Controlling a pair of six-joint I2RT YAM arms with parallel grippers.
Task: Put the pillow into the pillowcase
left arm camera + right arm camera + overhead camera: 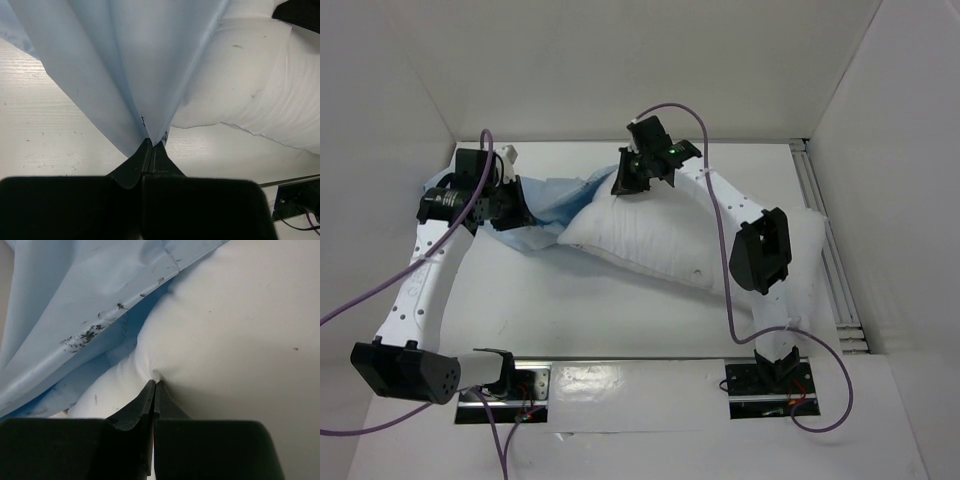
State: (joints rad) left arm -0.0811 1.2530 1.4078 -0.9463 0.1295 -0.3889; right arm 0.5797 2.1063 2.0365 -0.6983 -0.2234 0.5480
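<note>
The white pillow (655, 240) lies across the middle of the table, its right end under my right arm. The light blue pillowcase (555, 205) is stretched from the far left to the pillow's left end and lies partly under it. My left gripper (510, 212) is shut on the pillowcase's edge (150, 100), which hangs taut from its tips (152, 144), with the pillow (260, 90) to the right. My right gripper (625, 185) is shut, pinching a fold of the pillow (240, 340) at its tips (156, 382), right beside the pillowcase's opening (90, 315).
White walls close the table on the left, back and right. A metal rail (825, 240) runs along the right edge. Purple cables (720, 220) loop over both arms. The arm base plates (760, 385) sit at the near edge.
</note>
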